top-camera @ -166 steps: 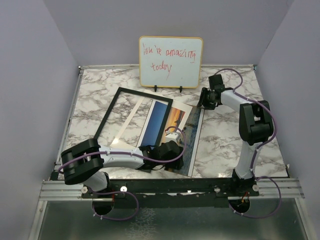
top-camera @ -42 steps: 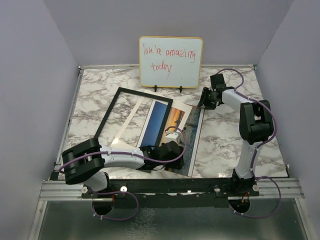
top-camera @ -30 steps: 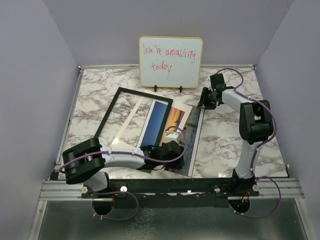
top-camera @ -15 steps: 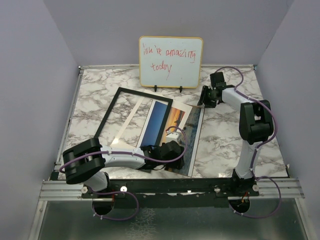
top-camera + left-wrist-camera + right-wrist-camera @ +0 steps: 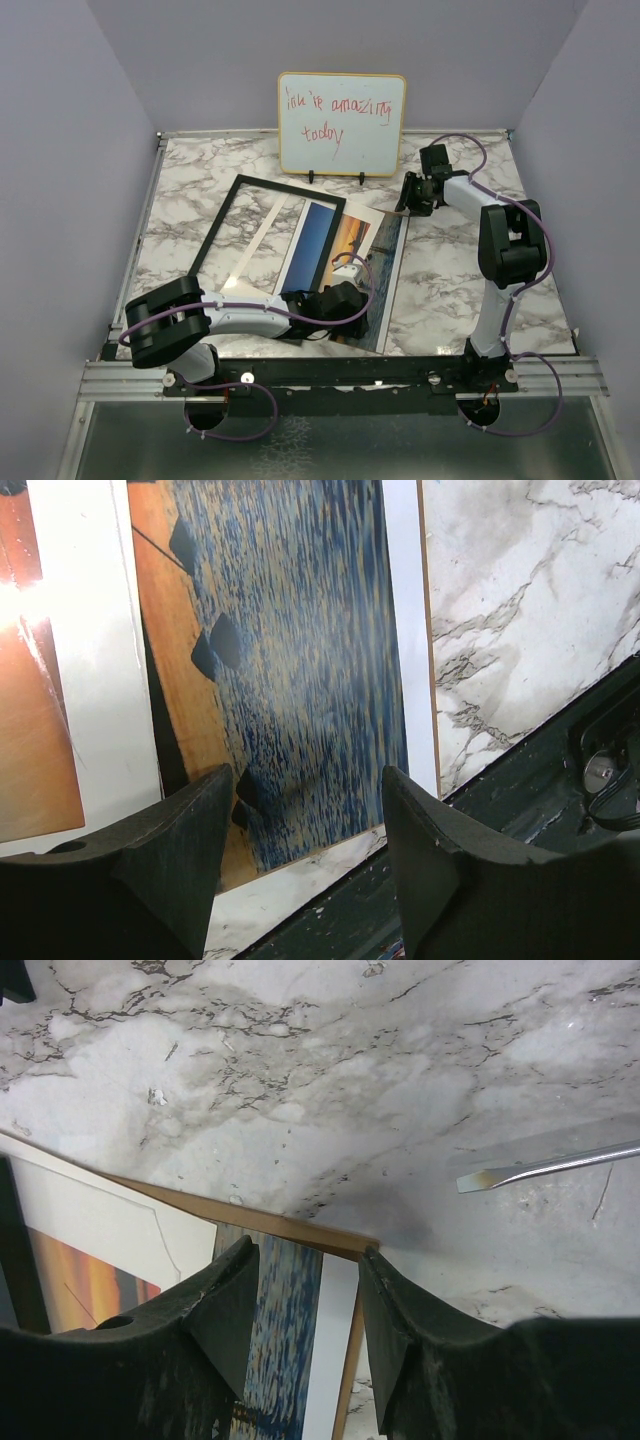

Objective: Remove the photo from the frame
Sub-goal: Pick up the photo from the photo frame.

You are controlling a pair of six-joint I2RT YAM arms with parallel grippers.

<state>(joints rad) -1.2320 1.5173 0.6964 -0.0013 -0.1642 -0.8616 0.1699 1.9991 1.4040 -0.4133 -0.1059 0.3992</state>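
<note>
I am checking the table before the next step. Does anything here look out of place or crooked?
Yes. The black frame lies crooked, turned against the photo and overlapping its left part. In the right wrist view, a thin metal blade, like a screwdriver tip, shows on the marble table near the photo's corner.

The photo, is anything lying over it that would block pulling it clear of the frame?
Yes. The frame lies tilted across the photo's left part, its black edge on top. The right part looks uncovered.
</note>
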